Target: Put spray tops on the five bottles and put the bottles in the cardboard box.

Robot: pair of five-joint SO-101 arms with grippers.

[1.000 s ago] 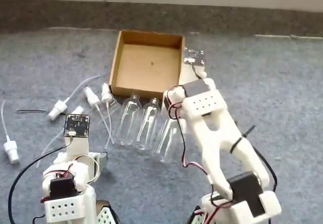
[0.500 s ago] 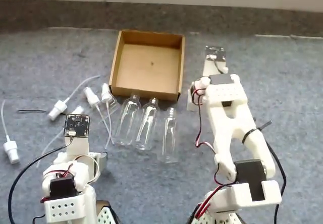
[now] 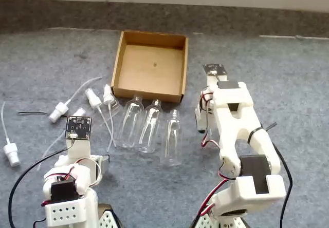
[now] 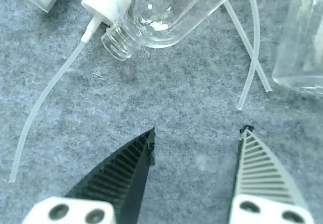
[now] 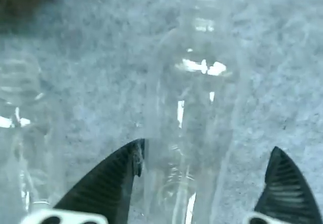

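Bottles [image 3: 150, 125] are lying three in a row ahead of both arms, with the cardboard box [image 3: 152, 69] sitting beyond them. Right gripper [image 5: 207, 148] is hovering with its fingers spread wide, and one bottle [image 5: 202, 82] is lying between them, probably untouched. Left gripper [image 4: 198, 131] is gaping too, with another bottle [image 4: 166, 12] and a spray top [image 4: 106, 2] lying just past its tips.
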